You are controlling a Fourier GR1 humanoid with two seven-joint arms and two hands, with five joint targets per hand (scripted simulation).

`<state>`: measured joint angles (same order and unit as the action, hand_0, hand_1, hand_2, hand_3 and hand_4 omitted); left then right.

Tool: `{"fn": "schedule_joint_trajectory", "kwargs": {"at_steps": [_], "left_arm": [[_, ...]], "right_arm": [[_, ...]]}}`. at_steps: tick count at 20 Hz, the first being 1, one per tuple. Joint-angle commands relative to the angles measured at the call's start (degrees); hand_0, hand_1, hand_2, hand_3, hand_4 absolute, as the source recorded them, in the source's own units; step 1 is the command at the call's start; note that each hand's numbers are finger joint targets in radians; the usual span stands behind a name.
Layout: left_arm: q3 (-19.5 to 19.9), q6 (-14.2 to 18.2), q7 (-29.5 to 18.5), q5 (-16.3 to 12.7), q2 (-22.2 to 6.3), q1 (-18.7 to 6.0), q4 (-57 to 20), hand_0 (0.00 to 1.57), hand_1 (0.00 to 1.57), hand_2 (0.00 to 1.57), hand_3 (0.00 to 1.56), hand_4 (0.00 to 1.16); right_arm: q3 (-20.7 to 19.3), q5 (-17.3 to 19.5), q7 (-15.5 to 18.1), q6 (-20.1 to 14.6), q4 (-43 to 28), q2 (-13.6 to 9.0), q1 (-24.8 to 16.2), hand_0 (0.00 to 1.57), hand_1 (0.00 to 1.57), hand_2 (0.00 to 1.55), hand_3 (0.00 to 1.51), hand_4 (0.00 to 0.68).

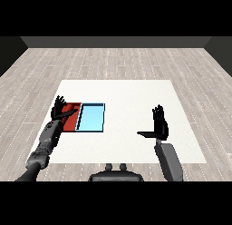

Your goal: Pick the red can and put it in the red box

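Grey wood-plank floor all around, and in the middle a flat white table [131, 124] with two shallow trays side by side near the far-left part. The flat red tray [71, 122] is partly behind the left black hand [60, 108], which hangs over its near-left corner with fingers spread straight, holding nothing; the light blue tray [92, 118] is just to that hand's right, touching the red one. The right black hand [159, 124] is well apart on the other side, fingers straight up and thumb stuck out to the left, also empty. Thing is, the red can is already in the red tray; neither hand has it, and it's partly hidden behind the left hand. My guess is a can is light, stiff and smooth-sided, so a bit slippery; I'd wrap fingers and thumb round the middle of the body, not the rim.
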<state>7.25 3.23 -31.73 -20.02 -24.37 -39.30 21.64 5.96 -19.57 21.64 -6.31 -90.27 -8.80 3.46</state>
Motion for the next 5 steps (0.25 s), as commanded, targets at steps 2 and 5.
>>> {"fn": "schedule_joint_trajectory", "kwargs": {"at_steps": [2,5], "left_arm": [[3.0,-9.9,-12.0,-6.5,9.1,3.4,10.7,0.00,0.00,0.00,0.00,0.00],[-0.4,-10.3,-11.9,-6.0,13.3,8.1,18.9,0.00,0.00,0.00,0.00,0.00]], "right_arm": [[0.5,1.5,-0.1,-0.5,-0.4,-0.5,-0.4,0.00,0.00,0.00,0.00,0.000],[1.0,2.1,2.0,1.6,0.9,-1.2,-1.2,0.00,0.00,0.00,0.00,0.000]]}}
